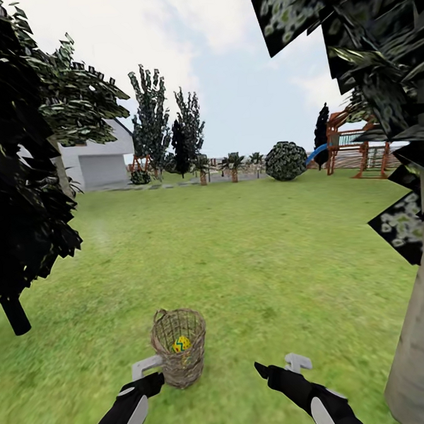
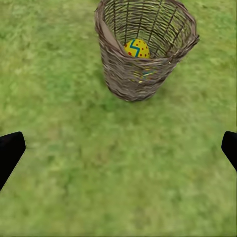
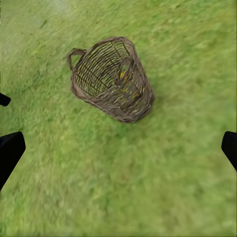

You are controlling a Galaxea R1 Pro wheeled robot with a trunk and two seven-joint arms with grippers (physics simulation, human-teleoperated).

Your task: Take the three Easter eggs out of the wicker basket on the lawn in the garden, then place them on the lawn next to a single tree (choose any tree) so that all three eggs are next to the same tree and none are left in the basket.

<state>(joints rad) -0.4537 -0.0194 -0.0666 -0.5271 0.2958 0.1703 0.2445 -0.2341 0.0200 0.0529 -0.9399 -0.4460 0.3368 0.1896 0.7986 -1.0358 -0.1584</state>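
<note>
Your left gripper (image 1: pixel 149 368) and right gripper (image 1: pixel 278 364) both hang released — keep both arms still and drive closer to the basket (image 1: pixel 179 355) on the lawn (image 1: pixel 254 266), with the egg (image 1: pixel 181 344) inside.

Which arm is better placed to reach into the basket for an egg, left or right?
Probably the left. Its end effector sits right beside the basket in the head view, and its wrist view looks down into the opening at an egg. The right end effector is farther off on the grass.
</note>
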